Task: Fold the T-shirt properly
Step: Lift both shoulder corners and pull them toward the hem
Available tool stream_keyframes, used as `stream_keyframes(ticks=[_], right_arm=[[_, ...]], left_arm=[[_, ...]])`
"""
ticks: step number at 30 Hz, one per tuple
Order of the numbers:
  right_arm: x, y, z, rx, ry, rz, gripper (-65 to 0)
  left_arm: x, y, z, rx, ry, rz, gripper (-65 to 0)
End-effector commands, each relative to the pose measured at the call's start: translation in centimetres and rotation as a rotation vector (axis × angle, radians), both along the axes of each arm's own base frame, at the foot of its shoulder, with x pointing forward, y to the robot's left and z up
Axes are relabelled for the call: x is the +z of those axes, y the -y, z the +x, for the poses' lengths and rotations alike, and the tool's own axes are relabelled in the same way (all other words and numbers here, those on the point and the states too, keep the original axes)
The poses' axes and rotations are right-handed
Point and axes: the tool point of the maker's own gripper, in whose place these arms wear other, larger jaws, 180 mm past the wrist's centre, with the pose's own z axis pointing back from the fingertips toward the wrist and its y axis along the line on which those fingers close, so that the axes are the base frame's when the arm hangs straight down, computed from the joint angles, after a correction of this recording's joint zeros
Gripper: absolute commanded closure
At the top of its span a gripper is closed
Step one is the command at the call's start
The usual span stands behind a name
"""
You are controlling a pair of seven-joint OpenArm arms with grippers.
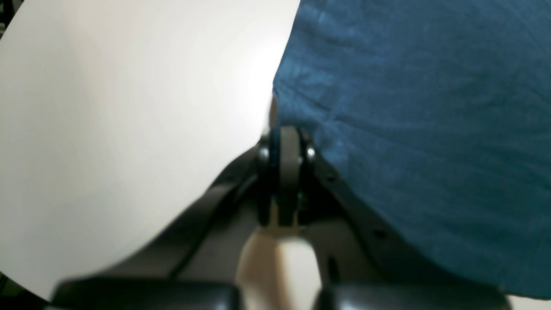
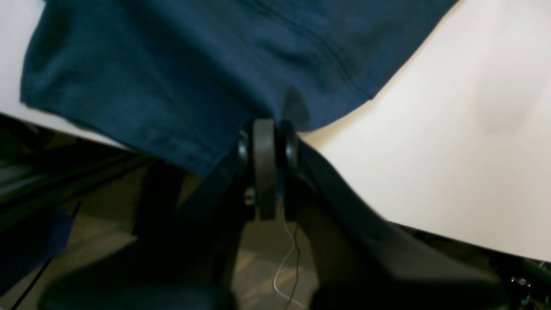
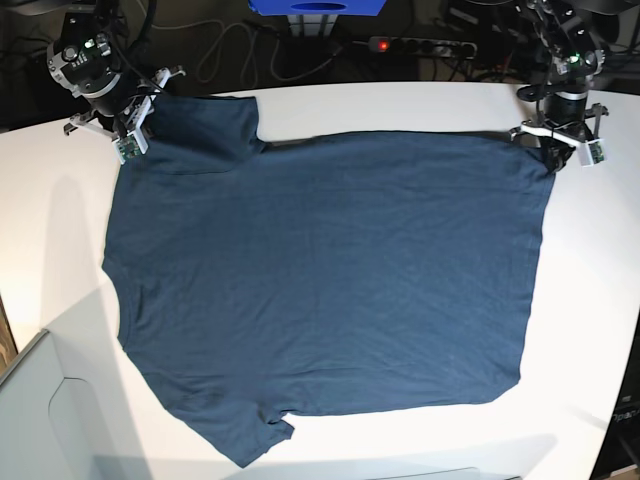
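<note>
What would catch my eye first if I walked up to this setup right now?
A plain dark navy-blue T-shirt lies spread nearly flat, covering most of the white table. At its two far corners sit two black robot grippers: the right gripper at the sleeve end on the base view's left, the left gripper at the hem corner on its right, each closed on the fabric's edge.

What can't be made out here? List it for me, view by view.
- Left wrist: whether the left pincer truly pinches the T-shirt; blurred, jaws seen edge-on.
- Right wrist: the right pincer closed at the sleeve end; fabric between its pads hidden.
- Base: the collar label, not visible; both pincer tips too small to judge.
</note>
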Motion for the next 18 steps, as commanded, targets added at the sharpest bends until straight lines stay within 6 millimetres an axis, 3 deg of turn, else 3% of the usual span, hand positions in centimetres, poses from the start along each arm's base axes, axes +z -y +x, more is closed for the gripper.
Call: stream_keyframes(ticks=[1,18], right_arm=[[0.9,-0.3,0.8,0.032,0.042,0.002,-0.1],[5.8,-0.5,9.2,0.037,0.275,-0.001,-0.1]], left_arm=[[1.4,-0.4,0.7,-0.004,0.046,0.025,0.0],[3.7,-0.6,4.8,-0.002,0.156,0.025,0.0]])
